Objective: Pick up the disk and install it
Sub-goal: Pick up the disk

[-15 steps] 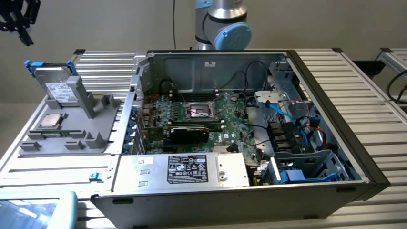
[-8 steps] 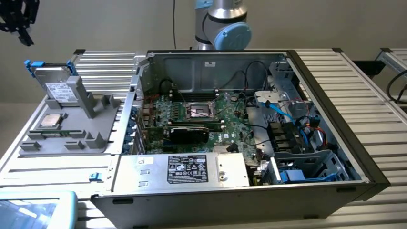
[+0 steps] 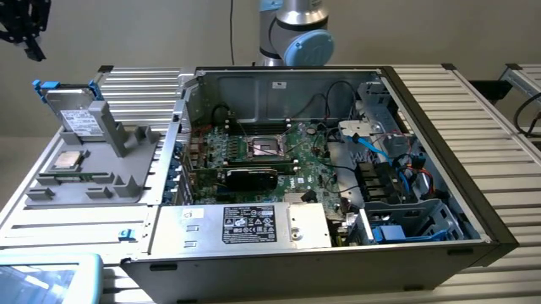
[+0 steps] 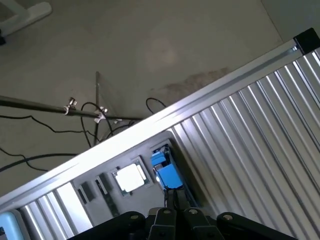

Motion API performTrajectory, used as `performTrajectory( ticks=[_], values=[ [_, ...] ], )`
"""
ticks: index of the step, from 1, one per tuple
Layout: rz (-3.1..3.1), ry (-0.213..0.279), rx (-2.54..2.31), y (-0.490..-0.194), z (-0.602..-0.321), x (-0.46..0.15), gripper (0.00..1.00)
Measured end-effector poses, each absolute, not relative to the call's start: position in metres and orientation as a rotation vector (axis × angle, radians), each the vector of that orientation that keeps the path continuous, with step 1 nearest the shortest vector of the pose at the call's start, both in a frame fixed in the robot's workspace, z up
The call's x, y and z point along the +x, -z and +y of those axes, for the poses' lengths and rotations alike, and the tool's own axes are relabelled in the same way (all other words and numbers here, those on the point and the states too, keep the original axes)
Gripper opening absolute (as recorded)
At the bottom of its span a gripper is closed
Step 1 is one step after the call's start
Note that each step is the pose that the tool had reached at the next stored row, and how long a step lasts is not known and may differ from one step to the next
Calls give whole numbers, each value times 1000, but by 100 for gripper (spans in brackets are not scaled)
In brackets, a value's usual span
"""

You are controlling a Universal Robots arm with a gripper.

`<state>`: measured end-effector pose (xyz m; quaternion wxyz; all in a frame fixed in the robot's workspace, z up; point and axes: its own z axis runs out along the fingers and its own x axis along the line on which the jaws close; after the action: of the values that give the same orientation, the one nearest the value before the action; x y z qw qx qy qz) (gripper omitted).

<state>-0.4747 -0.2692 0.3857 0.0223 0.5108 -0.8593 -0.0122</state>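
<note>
The gripper (image 3: 32,44) hangs at the far end of the exterior view's left. Its fingers are pressed together and hold nothing, as the wrist view (image 4: 175,197) shows. It is above the disk (image 3: 75,114) and clear of it. In the wrist view the closed tips line up with the blue carrier end (image 4: 167,174).

The disk stands tilted on edge at the far end of a grey fixture (image 3: 127,171), with its white label facing up and outward. Nearer on the same fixture, a square silver processor chip (image 3: 68,161) lies flat.

To the right sits the open computer case (image 3: 439,126) on the slatted aluminium table (image 3: 486,107). The motherboard (image 3: 313,149) is in its middle. A silver box (image 3: 194,221) with a black label lies along the near edge. A drive cage (image 3: 422,215) with blue parts is in the near right corner.
</note>
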Motion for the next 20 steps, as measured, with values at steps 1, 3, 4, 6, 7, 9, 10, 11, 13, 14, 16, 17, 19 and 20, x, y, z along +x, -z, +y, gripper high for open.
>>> performTrajectory(
  ticks=[1, 3, 4, 6, 7, 9, 10, 11, 13, 14, 16, 17, 19, 20],
  values=[
    [-2652, 36, 1600, -386, -269, -475, 11],
    [-2634, 33, 1635, -386, -269, -475, 11],
    [-2625, 32, 1652, -386, -269, -475, 11],
    [-2606, 29, 1685, -386, -269, -475, 11],
    [-2596, 27, 1701, -386, -269, -475, 11],
    [-2575, 25, 1735, -386, -269, -475, 11],
    [-2563, 24, 1754, -386, -269, -475, 11],
    [-2551, 23, 1772, -386, -269, -475, 11],
    [-2526, 21, 1809, -386, -269, -475, 11],
    [-2514, 20, 1827, -386, -269, -475, 11],
    [-2487, 18, 1865, -386, -269, -475, 11],
    [-2472, 17, 1885, -386, -269, -475, 11],
    [-2438, 16, 1929, -386, -269, -475, 11],
    [-2421, 15, 1951, -386, -269, -475, 11]
  ],
)
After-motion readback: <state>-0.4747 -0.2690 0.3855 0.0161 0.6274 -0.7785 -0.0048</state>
